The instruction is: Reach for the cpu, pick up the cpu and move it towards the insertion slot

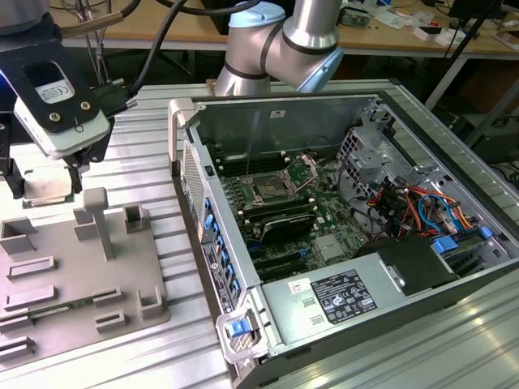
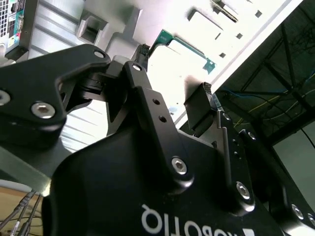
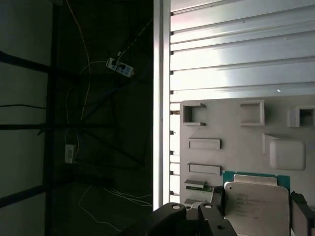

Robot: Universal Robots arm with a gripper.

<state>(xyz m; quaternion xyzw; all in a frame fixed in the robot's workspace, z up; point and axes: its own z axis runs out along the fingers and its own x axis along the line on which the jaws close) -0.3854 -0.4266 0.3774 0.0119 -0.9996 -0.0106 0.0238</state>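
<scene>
The cpu point(image 1: 45, 190), a flat square chip with a pale shiny top and a green rim, sits between the two black fingers of my gripper point(image 1: 45, 182) at the exterior view's far left, over the far edge of the grey fixture plate point(image 1: 81, 275). In the first wrist view the cpu point(image 3: 258, 206) has a finger point(image 3: 216, 199) against each side, so the gripper point(image 3: 258, 211) is shut on it. The second wrist view shows the cpu point(image 2: 172, 61) washed out between the fingers point(image 2: 199, 105). The insertion slot point(image 1: 272, 190), dark with a silvery frame, lies inside the open computer case, well to the right of the gripper.
Raised grey blocks stand on the fixture plate, the tallest point(image 1: 96, 219) just right of the gripper. The case's near wall point(image 1: 195, 186) stands between plate and motherboard. Black memory slots point(image 1: 284, 215), a drive cage point(image 1: 377, 150) and coloured cables point(image 1: 413, 207) surround the slot. The table edge point(image 3: 161, 98) drops off beside the plate.
</scene>
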